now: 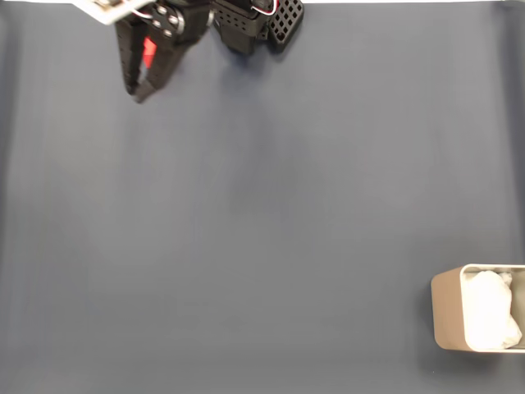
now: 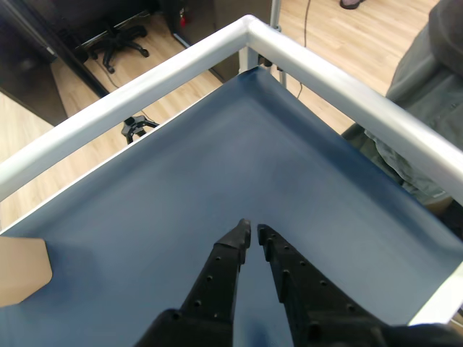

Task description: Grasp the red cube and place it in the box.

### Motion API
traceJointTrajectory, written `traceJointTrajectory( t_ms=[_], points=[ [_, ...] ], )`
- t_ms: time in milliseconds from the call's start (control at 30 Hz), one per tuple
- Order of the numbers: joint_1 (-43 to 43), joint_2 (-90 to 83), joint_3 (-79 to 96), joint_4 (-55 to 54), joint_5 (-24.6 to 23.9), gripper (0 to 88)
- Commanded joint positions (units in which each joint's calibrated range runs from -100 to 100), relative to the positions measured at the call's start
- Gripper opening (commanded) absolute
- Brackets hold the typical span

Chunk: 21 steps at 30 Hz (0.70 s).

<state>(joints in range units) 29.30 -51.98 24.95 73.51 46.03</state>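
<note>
In the fixed view my black gripper hangs at the top left of the dark blue mat, fingers pointing down the picture. A narrow strip of red shows in the gap between its fingers; I cannot tell whether this is the red cube. The wrist view has the gripper shut, its tips almost touching with nothing between them, above the bare mat and aimed at a table corner. The box, beige-grey with white padding, stands at the bottom right edge, far from the gripper.
A white metal rail frames the table corner in the wrist view. A person in grey clothing sits just beyond the right rail. A flat tan shape lies at the left edge. The arm's black base is at top centre.
</note>
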Motion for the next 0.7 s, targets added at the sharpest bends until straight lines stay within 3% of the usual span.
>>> traceJointTrajectory(
  t_ms=[0,667],
  points=[
    [4.29,0.24,-2.24,0.43,0.15,1.4],
    [23.68,-1.14,0.68,3.70,-0.63,1.1]
  ],
)
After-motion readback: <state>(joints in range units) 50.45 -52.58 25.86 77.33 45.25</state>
